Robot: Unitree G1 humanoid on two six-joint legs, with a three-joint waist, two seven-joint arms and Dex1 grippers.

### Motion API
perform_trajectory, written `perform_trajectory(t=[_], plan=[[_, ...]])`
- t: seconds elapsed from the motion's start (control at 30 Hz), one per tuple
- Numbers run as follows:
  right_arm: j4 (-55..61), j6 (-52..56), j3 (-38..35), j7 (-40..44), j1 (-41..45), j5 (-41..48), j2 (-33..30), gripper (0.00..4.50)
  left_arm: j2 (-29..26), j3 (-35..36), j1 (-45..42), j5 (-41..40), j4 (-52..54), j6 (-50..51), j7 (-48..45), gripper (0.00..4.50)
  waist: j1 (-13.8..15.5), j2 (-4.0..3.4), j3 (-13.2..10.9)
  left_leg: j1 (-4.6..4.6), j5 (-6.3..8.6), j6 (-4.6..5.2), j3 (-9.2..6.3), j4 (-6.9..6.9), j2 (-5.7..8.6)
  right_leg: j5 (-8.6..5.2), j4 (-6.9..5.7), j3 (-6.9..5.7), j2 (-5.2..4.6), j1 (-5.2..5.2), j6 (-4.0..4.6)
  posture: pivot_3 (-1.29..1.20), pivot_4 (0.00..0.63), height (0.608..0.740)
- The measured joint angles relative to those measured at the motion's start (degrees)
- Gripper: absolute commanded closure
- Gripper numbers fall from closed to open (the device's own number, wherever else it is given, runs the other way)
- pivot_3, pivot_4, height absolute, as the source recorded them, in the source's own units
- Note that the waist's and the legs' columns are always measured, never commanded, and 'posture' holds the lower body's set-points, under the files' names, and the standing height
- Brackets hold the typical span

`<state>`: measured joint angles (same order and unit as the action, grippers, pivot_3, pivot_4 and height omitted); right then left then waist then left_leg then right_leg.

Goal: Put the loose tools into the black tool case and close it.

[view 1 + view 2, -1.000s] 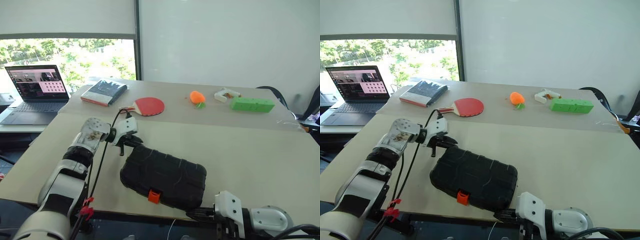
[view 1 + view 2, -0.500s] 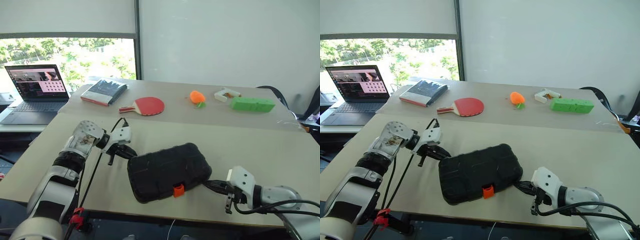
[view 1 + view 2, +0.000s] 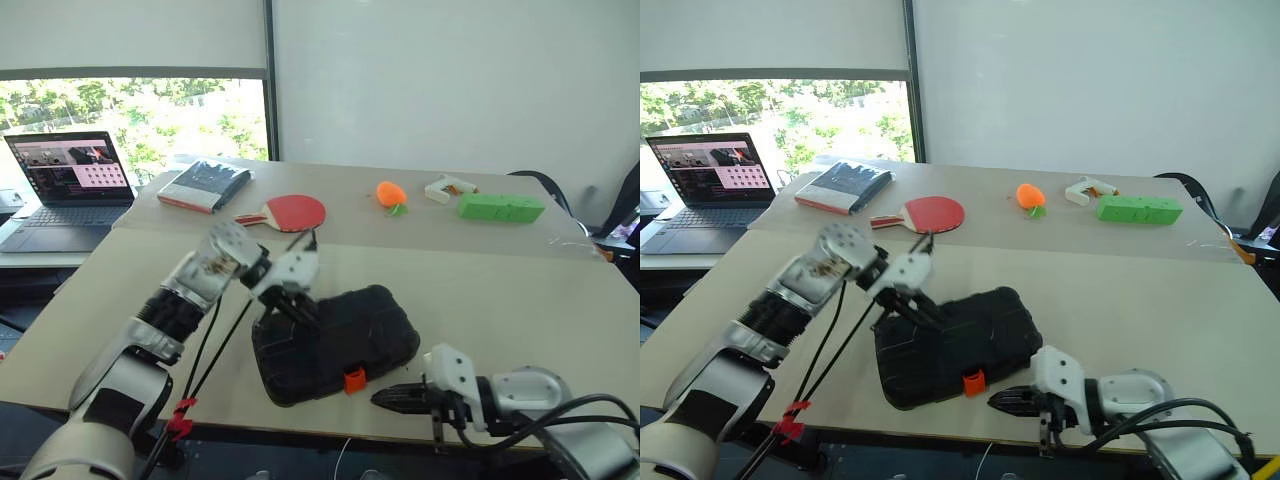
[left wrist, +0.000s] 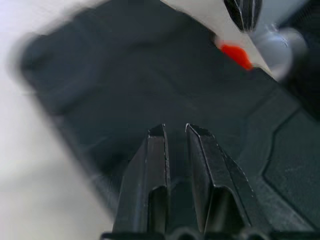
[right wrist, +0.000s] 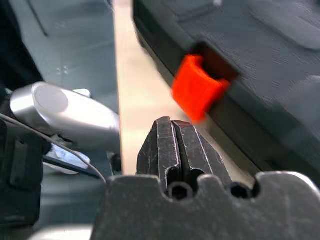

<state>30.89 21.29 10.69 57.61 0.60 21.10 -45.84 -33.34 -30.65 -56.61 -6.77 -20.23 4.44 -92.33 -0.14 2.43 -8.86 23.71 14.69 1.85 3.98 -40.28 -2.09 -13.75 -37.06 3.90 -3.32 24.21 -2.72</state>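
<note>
1. Near the front edge of the light table (image 3: 520, 290): black tool case (image 3: 350, 335), lid shut, lying flat and slightly askew, its orange latch (image 3: 354, 380) facing the front edge
2. Left gripper (image 3: 305, 313): reaching in from the left, tilted downward over the far left part of the case lid; in the left wrist view its two black fingers (image 4: 150, 170) stand a narrow slit apart, with nothing between them, over the dark ribbed lid
3. Right gripper (image 3: 392, 398): lying low at the table's front edge, pointing left, just in front of the case and near the latch; fingers pressed together, empty; in the right wrist view the tips (image 5: 175, 145) sit close below the orange latch (image 5: 197, 87), contact not discernible
4. Far half of the table, well apart from the case: red table-tennis paddle (image 3: 295, 212), orange carrot-shaped toy (image 3: 392, 194), green block (image 3: 500, 207), white object (image 3: 447, 188) beside the block, dark book (image 3: 208, 185)
5. Separate desk to the left: open laptop (image 3: 65, 190), screen lit
</note>
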Motion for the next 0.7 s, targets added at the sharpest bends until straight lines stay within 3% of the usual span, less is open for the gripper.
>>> perform_trajectory(t=[0.17, 0.7], plan=[[-1.5, 0.8, 3.7, -1.3, 4.4, -2.3, 3.0, 4.5, 1.7, -0.8, -0.1, 4.1, -2.4, -10.2, 0.5, 3.79, 0.3, -0.08, 0.3, -0.5, 0.0, 0.01, 0.05, -0.01, 0.06, 0.0, 0.02, 0.01, -0.04, -0.51, -0.01, 0.0, 0.15, 0.736], [-7.0, -6.0, 7.5, -2.9, 6.4, -11.5, 6.5, 4.5, 3.4, 1.4, 0.8, 5.2, -3.4, -5.4, 0.2, 3.79, 0.1, -0.04, 0.6, -1.06, -0.01, 0.03, -0.05, -0.01, 0.03, -0.07, 0.06, 0.0, 0.0, -1.08, 0.02, 0.0, 0.15, 0.736]])
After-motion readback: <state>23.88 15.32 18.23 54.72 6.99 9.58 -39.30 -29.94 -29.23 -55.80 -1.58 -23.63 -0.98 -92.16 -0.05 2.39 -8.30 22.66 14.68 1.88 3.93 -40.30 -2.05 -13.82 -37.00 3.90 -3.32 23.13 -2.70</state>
